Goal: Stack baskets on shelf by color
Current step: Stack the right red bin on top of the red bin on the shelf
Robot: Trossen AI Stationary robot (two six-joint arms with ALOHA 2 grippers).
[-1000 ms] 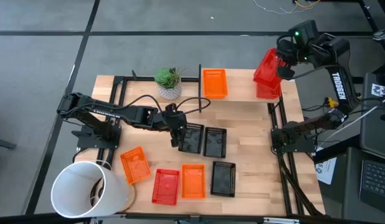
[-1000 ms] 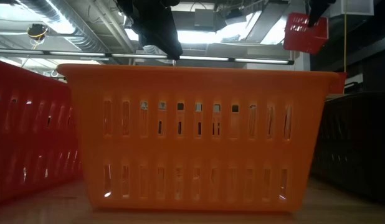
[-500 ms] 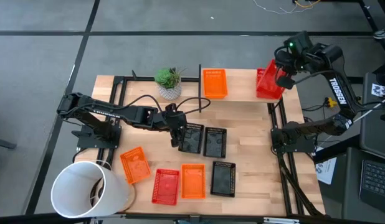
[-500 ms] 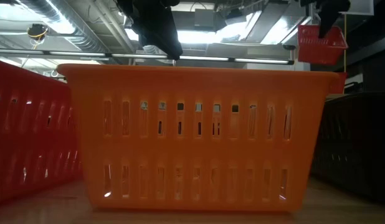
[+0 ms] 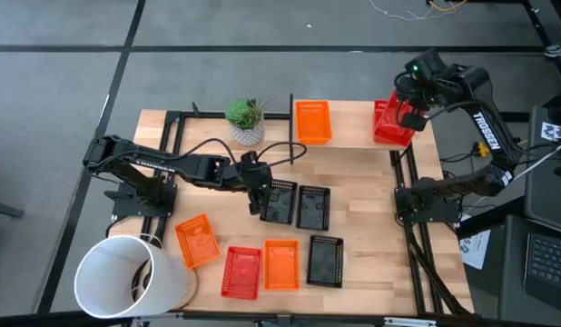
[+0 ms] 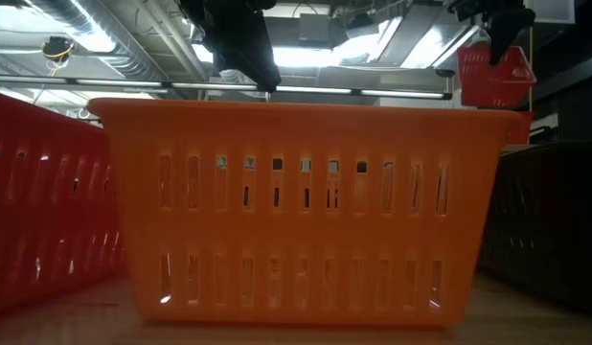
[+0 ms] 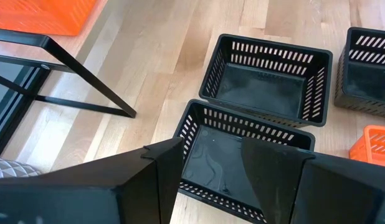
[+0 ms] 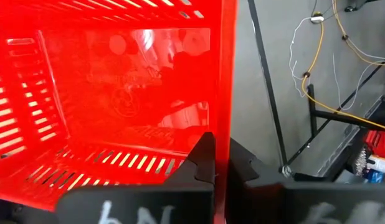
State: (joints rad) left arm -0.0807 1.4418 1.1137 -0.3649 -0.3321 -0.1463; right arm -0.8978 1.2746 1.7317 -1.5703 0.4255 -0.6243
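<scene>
Nearest the front edge of the wooden tabletop lies a row of small slotted plastic baskets — a tilted orange basket, a red basket, another orange one and a black basket. Behind them, mid-table, sit two more black slotted baskets. The left gripper hangs just above the nearer of the pair, fingers spread and holding nothing.

Farther back, the light wooden shelf on its black frame carries an upright orange basket at its left end, beside a potted plant. At the shelf's right end, the right gripper is pinched on the thin side wall of a red mesh basket, holding it over that end; I cannot tell whether it rests on the board.

These trays look light and somewhat flexible, with slick walls, so the rim — thicker and stiffer — seems the best place to grip.
</scene>
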